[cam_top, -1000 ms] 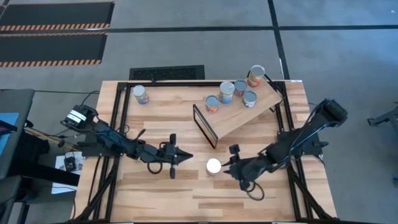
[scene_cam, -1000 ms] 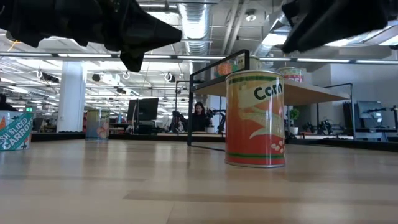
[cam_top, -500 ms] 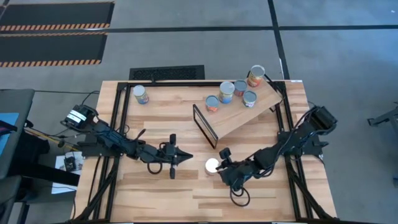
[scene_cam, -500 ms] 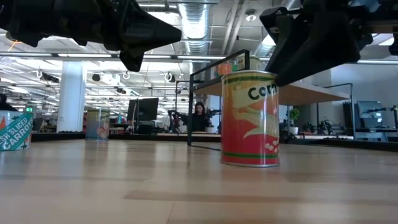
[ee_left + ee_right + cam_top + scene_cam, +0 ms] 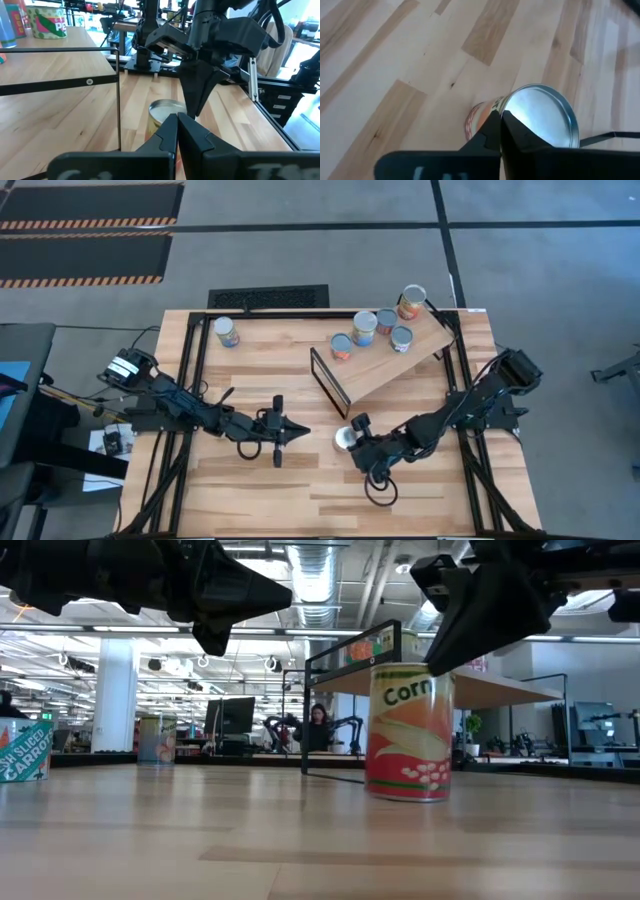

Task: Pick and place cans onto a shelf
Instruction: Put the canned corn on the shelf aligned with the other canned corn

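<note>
The shelf [image 5: 392,360] already holds five cans. Our corn can [image 5: 408,732] stands on the table just below it. Our right gripper [image 5: 358,442] sits pinched together over the top; we should keep it shut and lift the can. Our left gripper [image 5: 296,433] waits closed nearby.

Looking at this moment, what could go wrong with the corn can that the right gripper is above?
1. The right gripper sits over the corn can with its fingers closed, as the right wrist view shows. Pressing down or sideways like this could tip or push the can instead of grasping it.
2. The can stands close to the black frame end of the shelf; a nudge might knock it against the frame.
3. The left gripper waits nearby, so the arms could touch.
</note>
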